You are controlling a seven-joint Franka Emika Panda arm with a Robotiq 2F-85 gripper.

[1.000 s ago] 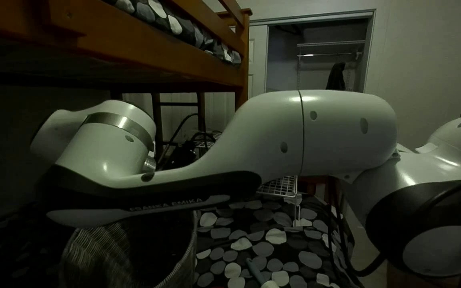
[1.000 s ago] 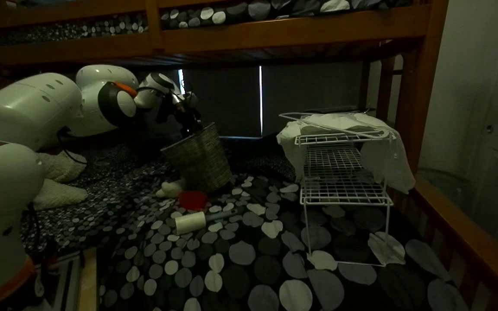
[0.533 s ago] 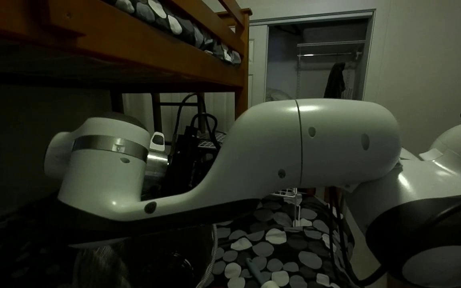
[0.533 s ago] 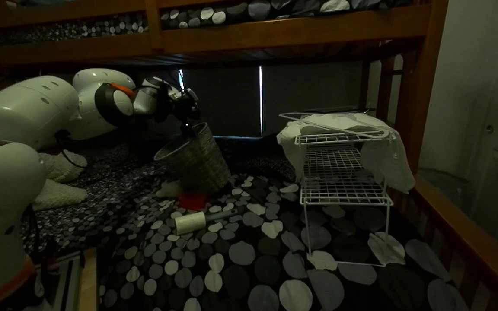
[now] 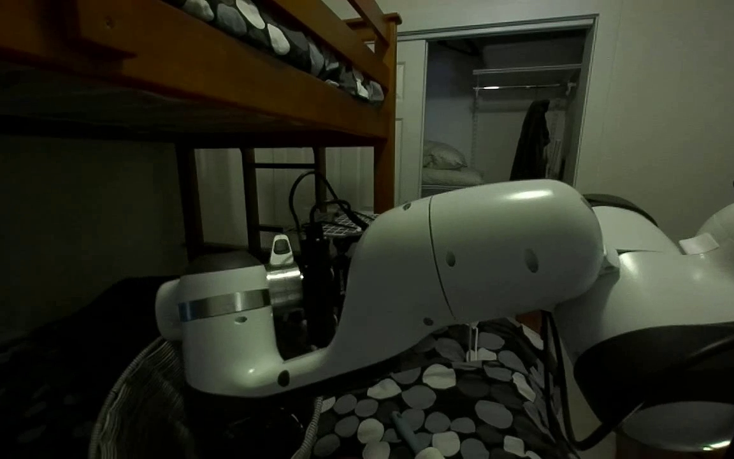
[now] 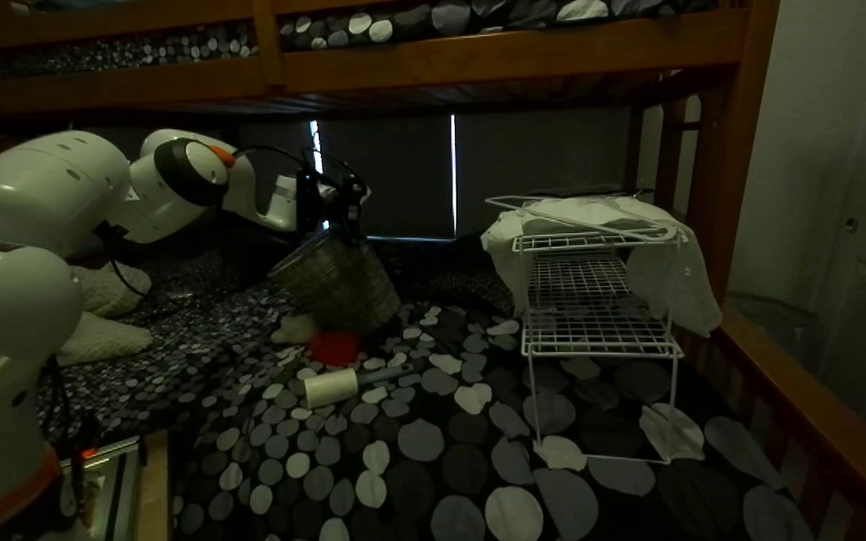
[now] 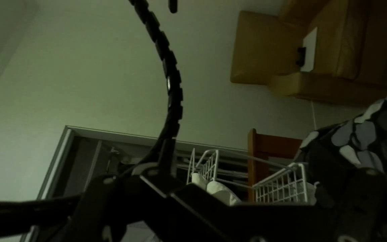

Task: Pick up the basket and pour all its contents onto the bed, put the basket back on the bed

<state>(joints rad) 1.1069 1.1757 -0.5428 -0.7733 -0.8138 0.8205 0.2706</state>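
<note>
My arm [image 5: 488, 255] has swung across since a moment ago, its claw [image 6: 352, 209] rising and turning with it, and the rim of the basket [image 6: 349, 293] has shifted slightly. I have the claw's fingers spread wide, and I can make out nothing gripped; it is too dark to tell whether they touch the rim. The basket sits right below, tilted, its mouth leaning toward my arm and its bottom edge down on the bed [image 6: 407, 496]. Its inside is too dark for me to read. Just beside its foot I see a red object [image 6: 335, 348] and a pale, soft-looking lump [image 6: 296, 329], with a white roller [image 6: 330, 388] on a grey-blue handle nearby. Farther along the bed stands a white wire rack [image 6: 598, 352] with white cloths [image 6: 677, 293] draped over its top. White fleecy pieces [image 6: 106, 338] show from behind my arm. Overhead runs the upper bunk [image 6: 516, 60], wooden-railed, its bedding in the same black, grey and white pattern. My wrist view takes in a tan seat [image 7: 260, 50], well apart from the bed; in an exterior view a dark garment [image 5: 532, 140] hangs in a closet [image 5: 446, 89].
</note>
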